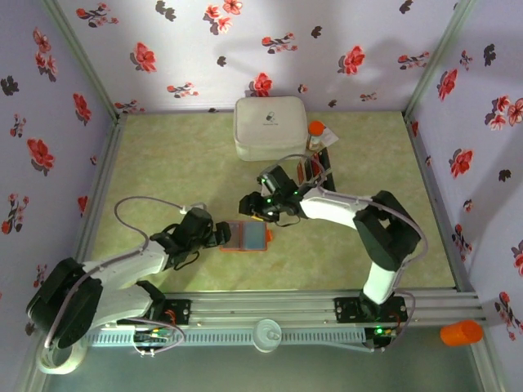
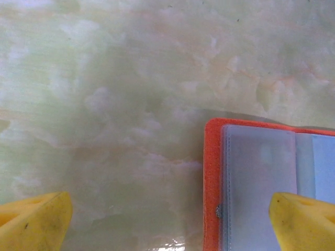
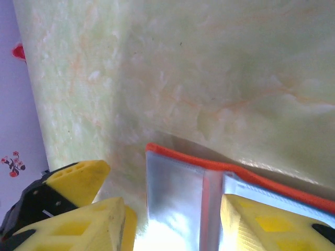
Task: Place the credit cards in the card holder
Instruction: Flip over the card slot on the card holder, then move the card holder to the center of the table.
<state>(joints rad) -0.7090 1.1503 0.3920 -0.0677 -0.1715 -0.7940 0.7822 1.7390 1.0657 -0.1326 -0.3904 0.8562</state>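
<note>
Firstly, we see the green marbled table (image 1: 163, 163) and we take the open orange wallet (image 1: 245, 235) on it as our mark. The wallet lies flat near the front middle of the table, with its blue-grey inside facing up.

Behind the wallet, at the far edge of the table, stands the big white case (image 1: 270, 128).

The left pincer (image 1: 219, 233) is at the left edge of the wallet. In the left wrist view this pincer (image 2: 167, 209) is wide open: one yellow finger (image 2: 36, 219) is over the bare table and the other is over the clear sleeve of the wallet (image 2: 251, 178).

The right pincer (image 1: 261, 214) is low at the far edge of the wallet. From its own camera, the right pincer (image 3: 172, 214) has its jaws partly apart, and a shiny sleeve of the wallet (image 3: 172, 193) lies between them. The jaws do not pinch it.

Behind and to the right of the wallet, just beside the case, the red cards (image 1: 308, 170) stand in a dark rack (image 1: 325, 163). A small bottle (image 1: 316, 131) with an orange cap is just behind them.
</note>
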